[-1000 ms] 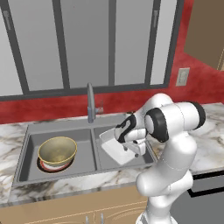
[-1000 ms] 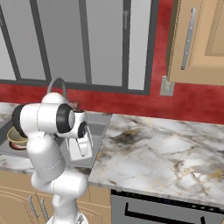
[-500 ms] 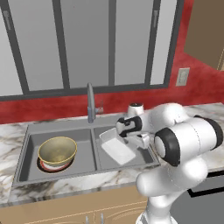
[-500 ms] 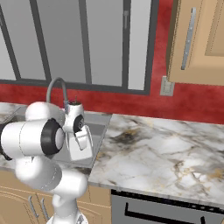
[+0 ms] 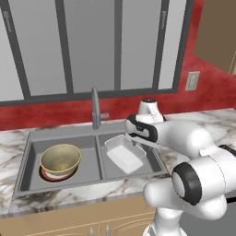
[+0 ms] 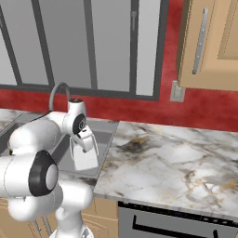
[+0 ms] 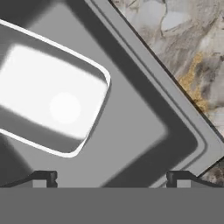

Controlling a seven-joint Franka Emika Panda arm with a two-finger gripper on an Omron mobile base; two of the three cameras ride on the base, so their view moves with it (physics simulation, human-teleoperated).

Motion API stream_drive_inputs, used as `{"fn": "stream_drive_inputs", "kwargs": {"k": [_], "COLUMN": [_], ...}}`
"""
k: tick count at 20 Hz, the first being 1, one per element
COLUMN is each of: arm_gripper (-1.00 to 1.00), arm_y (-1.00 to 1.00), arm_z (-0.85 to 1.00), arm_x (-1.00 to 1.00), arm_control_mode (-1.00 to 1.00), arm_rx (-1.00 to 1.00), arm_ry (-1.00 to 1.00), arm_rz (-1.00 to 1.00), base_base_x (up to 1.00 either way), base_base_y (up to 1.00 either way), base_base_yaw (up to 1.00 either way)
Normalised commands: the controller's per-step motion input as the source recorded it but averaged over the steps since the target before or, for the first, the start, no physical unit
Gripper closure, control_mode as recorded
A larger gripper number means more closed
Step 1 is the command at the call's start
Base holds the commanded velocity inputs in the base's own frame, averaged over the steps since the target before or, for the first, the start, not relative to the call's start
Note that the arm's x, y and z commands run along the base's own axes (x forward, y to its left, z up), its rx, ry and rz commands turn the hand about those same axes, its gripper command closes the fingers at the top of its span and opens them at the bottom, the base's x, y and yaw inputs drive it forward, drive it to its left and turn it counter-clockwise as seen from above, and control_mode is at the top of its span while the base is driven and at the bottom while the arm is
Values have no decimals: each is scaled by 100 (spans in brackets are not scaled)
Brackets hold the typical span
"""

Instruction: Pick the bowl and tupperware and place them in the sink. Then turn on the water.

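The gripper (image 7: 112, 177) hangs over the sink (image 7: 175, 127) with its tips spread wide and holding nothing. Just up and left of it in the hand view lies the tupperware (image 7: 50, 94), white, translucent, round-cornered, apparently flat on the basin floor.

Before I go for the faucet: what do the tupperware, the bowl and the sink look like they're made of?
Tupperware: probably plastic, milky translucent white with thin low walls. Bowl: possibly glazed ceramic or metal, olive-gold with a dull speckled inside; hard to tell. Sink: looks like brushed steel, uniform matte grey with soft shading.
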Motion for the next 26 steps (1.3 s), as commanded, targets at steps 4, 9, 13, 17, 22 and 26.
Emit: {"fn": "stream_drive_inputs", "kwargs": {"k": [4,9,13,17,22,26], "arm_gripper": [-100,-100,-100,-100,-100,-100], "arm_y": [0,-8,7,-8,-26,-16], "arm_z": [36,27,18,18,35,34], "arm_x": [-18,-16,-26,-18,-7,-1], "arm_control_mode": [-100,-100,-100,-100,-100,-100], "arm_rx": [0,-1,-11,0,1,1], "arm_ry": [-15,-13,-3,-9,-11,-10], "arm_rz": [28,34,5,5,10,10], "base_base_x": [0,0,0,0,0,0], "base_base_y": [0,0,0,0,0,0], "base_base_yaw": [0,0,0,0,0,0]}}
